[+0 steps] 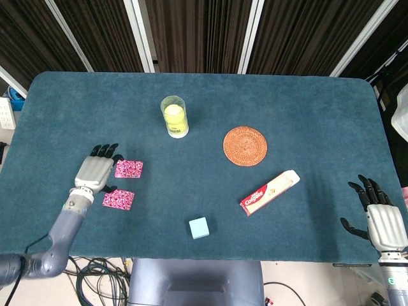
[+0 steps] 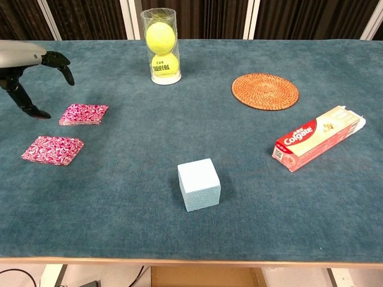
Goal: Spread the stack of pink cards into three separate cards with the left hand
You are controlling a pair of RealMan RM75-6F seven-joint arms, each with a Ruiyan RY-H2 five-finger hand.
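Two pink patterned card piles lie on the blue table. The farther pile point(image 1: 129, 169) point(image 2: 84, 114) looks thicker, like a small stack. The other pile lies apart, nearer the front edge. My left hand point(image 1: 94, 172) point(image 2: 27, 66) hovers raised just left of the farther pile, fingers spread, holding nothing. My right hand point(image 1: 380, 219) hovers at the table's right front corner, fingers apart and empty; the chest view does not show it.
A clear tube of tennis balls point(image 1: 174, 116) point(image 2: 160, 46) stands at the back centre. A woven round coaster point(image 1: 245, 146) point(image 2: 264, 91), a toothpaste box point(image 1: 269, 192) point(image 2: 318, 137) and a light blue cube point(image 1: 199, 227) point(image 2: 198, 184) lie to the right of the cards.
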